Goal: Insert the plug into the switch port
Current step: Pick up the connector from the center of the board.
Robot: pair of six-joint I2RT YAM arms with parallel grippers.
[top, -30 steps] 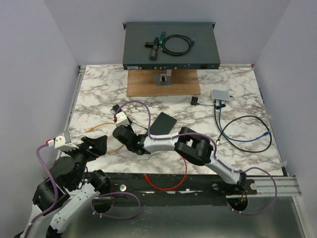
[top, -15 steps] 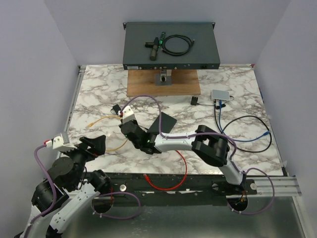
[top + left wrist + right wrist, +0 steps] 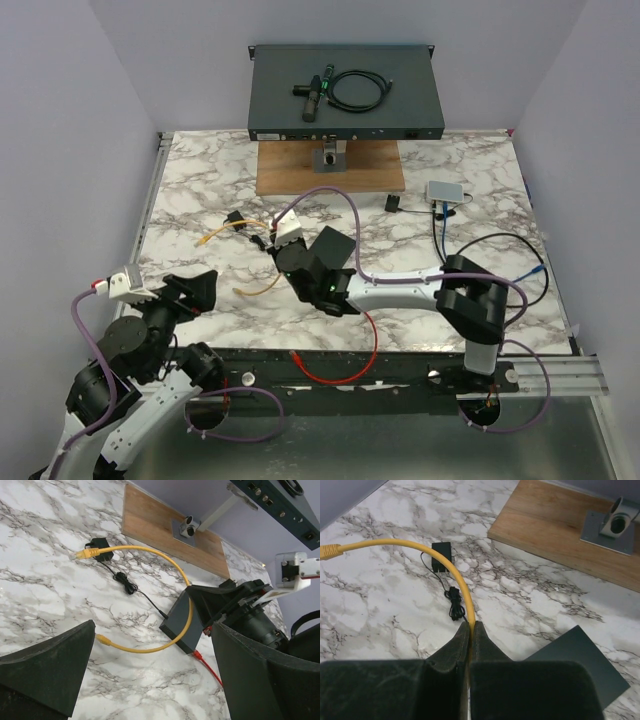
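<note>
Jaws pinched together on the yellow cable (image 3: 420,547), the right gripper (image 3: 471,625) holds it over the marble table (image 3: 460,290), in front of the board's (image 3: 285,170) left end. From the grip the cable arches out left of the board and ends in the plug (image 3: 327,551), near a small black adapter (image 3: 440,556). The plug is well apart from the switch (image 3: 400,100), which stands raised behind the board with its ports facing forward. The cable's other end (image 3: 101,640) hangs above the marble, farther in front of the board. The left gripper (image 3: 154,630) hovers there, jaws spread wide and holding nothing. A dark slab (image 3: 580,660) lies in front of the board, just beside the right gripper.
</note>
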